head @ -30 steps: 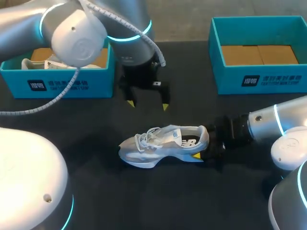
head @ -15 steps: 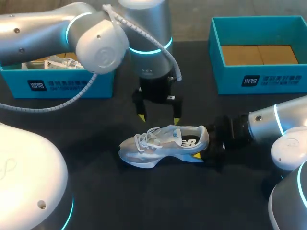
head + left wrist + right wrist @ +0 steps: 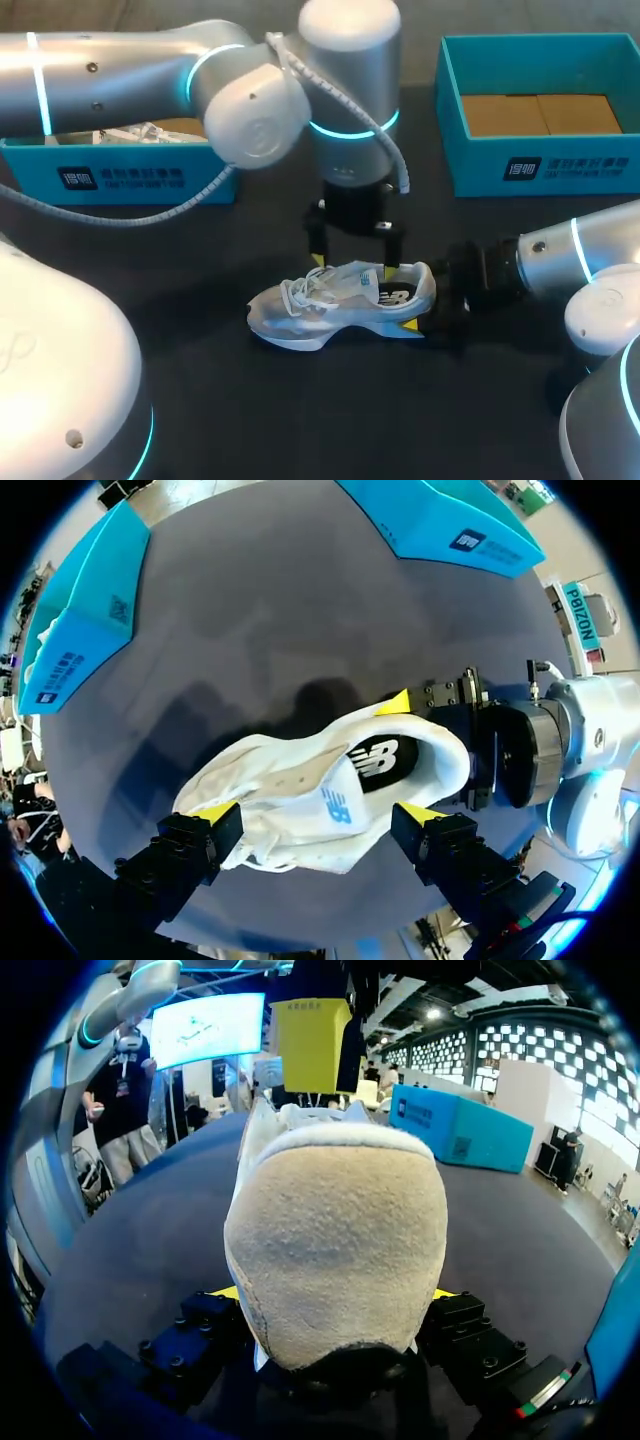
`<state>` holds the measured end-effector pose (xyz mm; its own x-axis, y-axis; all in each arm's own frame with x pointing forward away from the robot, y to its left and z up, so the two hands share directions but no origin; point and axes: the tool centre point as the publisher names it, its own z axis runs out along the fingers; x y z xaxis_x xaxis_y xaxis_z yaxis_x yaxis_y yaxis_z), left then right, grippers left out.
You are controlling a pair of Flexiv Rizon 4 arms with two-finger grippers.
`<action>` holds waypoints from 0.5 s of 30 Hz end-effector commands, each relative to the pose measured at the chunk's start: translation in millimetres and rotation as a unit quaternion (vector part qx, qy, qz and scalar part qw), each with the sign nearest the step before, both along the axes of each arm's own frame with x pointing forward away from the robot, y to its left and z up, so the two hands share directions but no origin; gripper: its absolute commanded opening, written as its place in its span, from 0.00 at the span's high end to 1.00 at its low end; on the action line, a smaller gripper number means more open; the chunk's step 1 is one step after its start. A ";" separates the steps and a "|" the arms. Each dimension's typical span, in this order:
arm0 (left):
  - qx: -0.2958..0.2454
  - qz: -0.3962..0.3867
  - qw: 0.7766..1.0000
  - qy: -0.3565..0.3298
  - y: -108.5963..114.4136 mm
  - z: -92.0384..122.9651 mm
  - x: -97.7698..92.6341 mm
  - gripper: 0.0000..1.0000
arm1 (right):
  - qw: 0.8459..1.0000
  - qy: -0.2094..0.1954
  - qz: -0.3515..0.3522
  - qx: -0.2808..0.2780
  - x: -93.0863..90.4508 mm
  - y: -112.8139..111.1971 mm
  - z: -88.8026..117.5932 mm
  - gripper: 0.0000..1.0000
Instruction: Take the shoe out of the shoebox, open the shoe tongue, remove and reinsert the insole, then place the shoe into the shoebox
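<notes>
White and soft, the shoe (image 3: 340,300) sits on its sole on the dark tabletop (image 3: 300,410), out of both blue boxes. The left box (image 3: 120,182) and the right box (image 3: 540,168) are at the far side, well apart from it. The right hand (image 3: 422,308) is clamped on the heel (image 3: 335,1250), one finger on each side, and the toe points away from it. The left hand (image 3: 318,812) hangs just above the shoe's mouth with its fingers apart, one on each side of the tongue (image 3: 300,780), and it holds nothing. I cannot tell if its tips touch the shoe.

With the shoe out of the box, I think the step now is to open the tongue. A shoe like this is light, so it may slide or tip if pushed, and the grip on the heel should keep it in place. The heel is likely the stiffest part and a good spot to hold. The tongue looks thin and floppy, so pinch its top edge and pull it up and toward the toe. The laces (image 3: 300,288) may hold it back. The dark insole (image 3: 380,758) shows inside. It looks thin and bendy, so take its back edge near the heel and peel it out slowly, or it may fold
</notes>
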<state>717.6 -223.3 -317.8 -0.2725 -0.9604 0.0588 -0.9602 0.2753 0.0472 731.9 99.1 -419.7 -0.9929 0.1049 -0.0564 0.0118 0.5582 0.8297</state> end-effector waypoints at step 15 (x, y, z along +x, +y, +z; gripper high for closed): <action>0.044 -0.005 0.999 0.000 -10.9 -28.6 2.5 0.00 | 1.000 0.000 -0.001 -0.003 -0.3 3.7 -1.0 1.00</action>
